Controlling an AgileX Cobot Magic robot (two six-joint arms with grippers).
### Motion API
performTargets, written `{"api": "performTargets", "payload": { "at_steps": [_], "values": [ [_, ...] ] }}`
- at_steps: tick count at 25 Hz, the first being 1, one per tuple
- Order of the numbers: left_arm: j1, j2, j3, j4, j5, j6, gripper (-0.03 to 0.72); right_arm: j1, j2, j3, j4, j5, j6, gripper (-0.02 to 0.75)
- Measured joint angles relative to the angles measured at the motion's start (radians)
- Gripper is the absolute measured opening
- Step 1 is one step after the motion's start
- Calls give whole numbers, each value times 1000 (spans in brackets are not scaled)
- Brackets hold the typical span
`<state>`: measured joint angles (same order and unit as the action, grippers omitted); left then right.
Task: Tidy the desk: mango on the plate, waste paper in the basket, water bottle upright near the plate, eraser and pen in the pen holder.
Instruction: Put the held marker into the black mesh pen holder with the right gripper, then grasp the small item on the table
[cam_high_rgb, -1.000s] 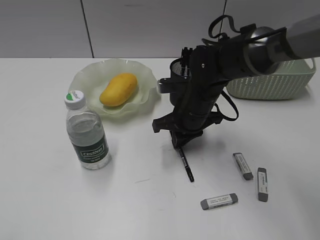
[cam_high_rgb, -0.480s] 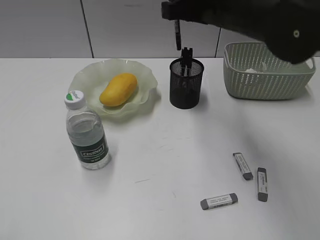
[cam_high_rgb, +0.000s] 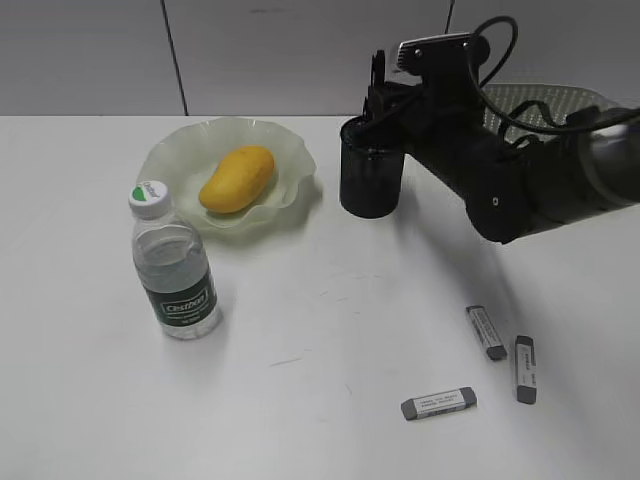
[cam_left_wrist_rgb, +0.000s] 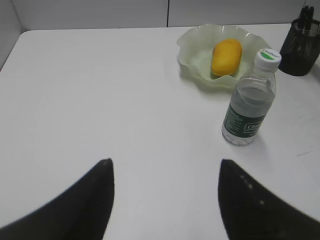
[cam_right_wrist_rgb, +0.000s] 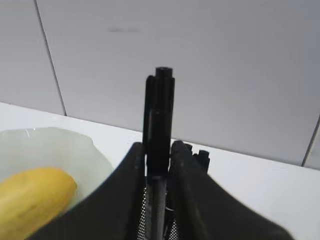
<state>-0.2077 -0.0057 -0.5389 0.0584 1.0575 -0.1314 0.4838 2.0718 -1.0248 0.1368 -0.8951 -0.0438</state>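
Note:
The mango (cam_high_rgb: 237, 178) lies on the pale green plate (cam_high_rgb: 180, 150). The water bottle (cam_high_rgb: 175, 262) stands upright in front of the plate. My right gripper (cam_high_rgb: 380, 100) is shut on a black pen (cam_right_wrist_rgb: 159, 120) and holds it upright over the black mesh pen holder (cam_high_rgb: 370, 185); the pen's lower end sits inside the cup beside other pens. Three grey erasers lie on the desk (cam_high_rgb: 300, 400): one at the front (cam_high_rgb: 438, 402) and two to the right (cam_high_rgb: 486, 331) (cam_high_rgb: 524, 368). My left gripper (cam_left_wrist_rgb: 165, 170) is open and empty above bare desk. The waste paper is hidden.
The green basket (cam_high_rgb: 560, 100) stands at the back right, mostly hidden behind my right arm. In the left wrist view the plate (cam_left_wrist_rgb: 192, 45), the bottle (cam_left_wrist_rgb: 250, 105) and the pen holder (cam_left_wrist_rgb: 300, 42) lie ahead to the right.
My right gripper lifted the pen off the desk, carried it high over the pen holder, and has now lowered it into the cup. The left arm has not moved.

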Motion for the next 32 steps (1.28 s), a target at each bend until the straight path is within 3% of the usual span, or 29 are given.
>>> {"api": "performTargets", "payload": {
  "at_steps": [5, 9, 11, 14, 19, 22, 26, 32],
  "values": [
    [0, 0, 0, 0, 0, 0, 487, 0, 2, 0, 3, 3, -1, 400],
    [0, 0, 0, 0, 0, 0, 487, 0, -98, 2, 3, 80, -2, 465],
    [0, 0, 0, 0, 0, 0, 487, 0, -215, 2, 2, 238, -2, 470],
    [0, 0, 0, 0, 0, 0, 487, 0, -404, 2, -36, 602, -20, 461],
    [0, 0, 0, 0, 0, 0, 487, 0, -640, 29, -106, 1302, -24, 376],
    [0, 0, 0, 0, 0, 0, 487, 0, -766, 105, -131, 1601, 3, 335],
    [0, 0, 0, 0, 0, 0, 487, 0, -986, 245, -137, 1805, 44, 321],
    [0, 49, 0, 0, -2, 0, 487, 0, -1422, 413, -145, 1896, 56, 319]
  ]
}}
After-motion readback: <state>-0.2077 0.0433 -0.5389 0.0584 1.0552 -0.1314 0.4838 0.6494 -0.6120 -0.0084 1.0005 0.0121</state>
